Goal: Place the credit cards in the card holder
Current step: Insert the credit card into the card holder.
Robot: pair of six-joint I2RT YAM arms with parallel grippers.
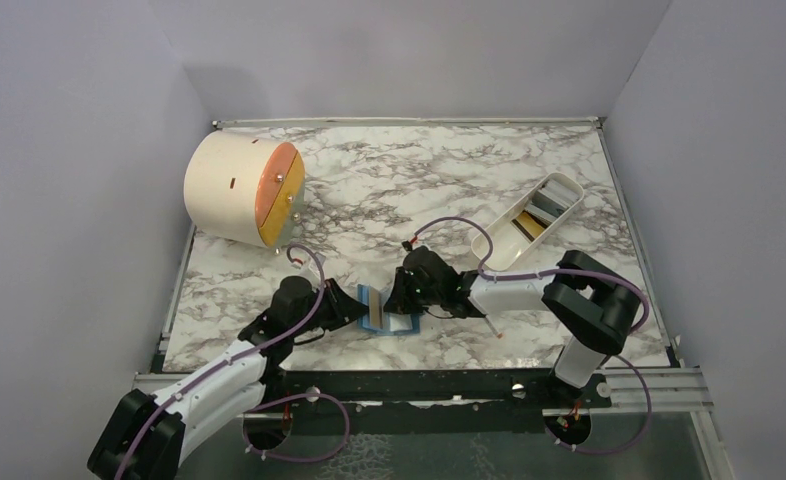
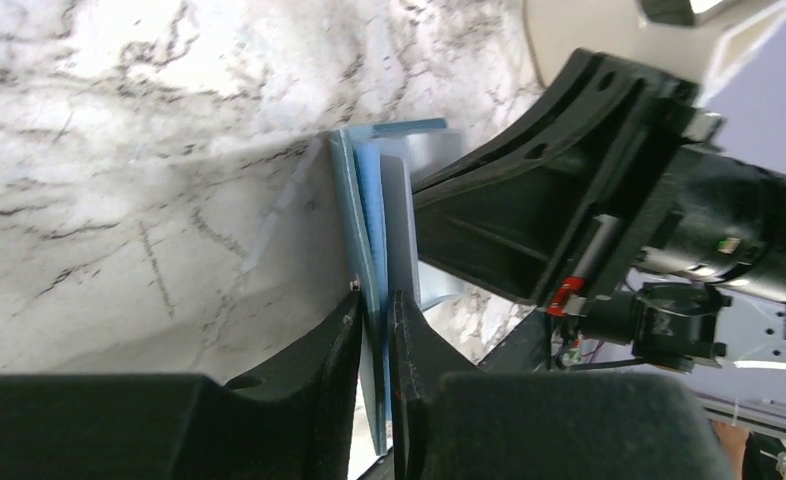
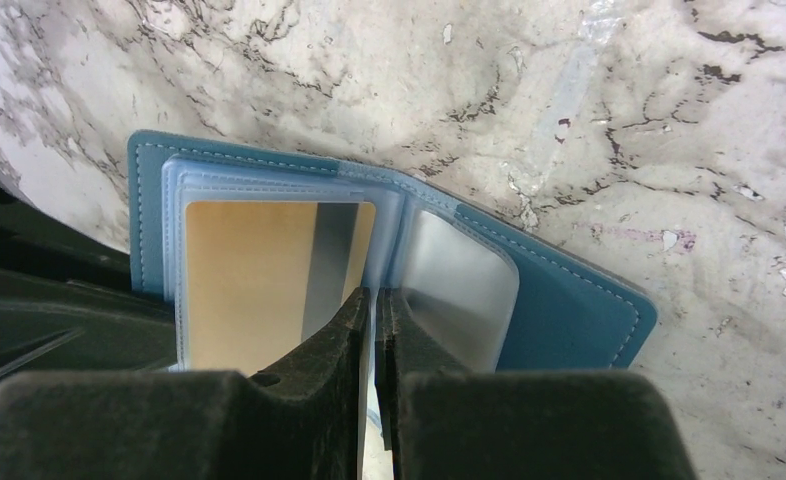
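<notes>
The teal-blue card holder lies open on the marble table between both grippers. My left gripper is slightly open around its teal cover, held on edge. My right gripper is shut on a thin pale inner sleeve at the fold. In the right wrist view a gold card with a dark stripe sits in the left sleeve. A grey card sits in the right sleeve over the teal cover. More cards lie in the white tray.
A white oblong tray stands at the back right. A cream cylinder with an orange face lies at the back left. A thin white-and-red stick lies under the right arm. Walls close in on three sides.
</notes>
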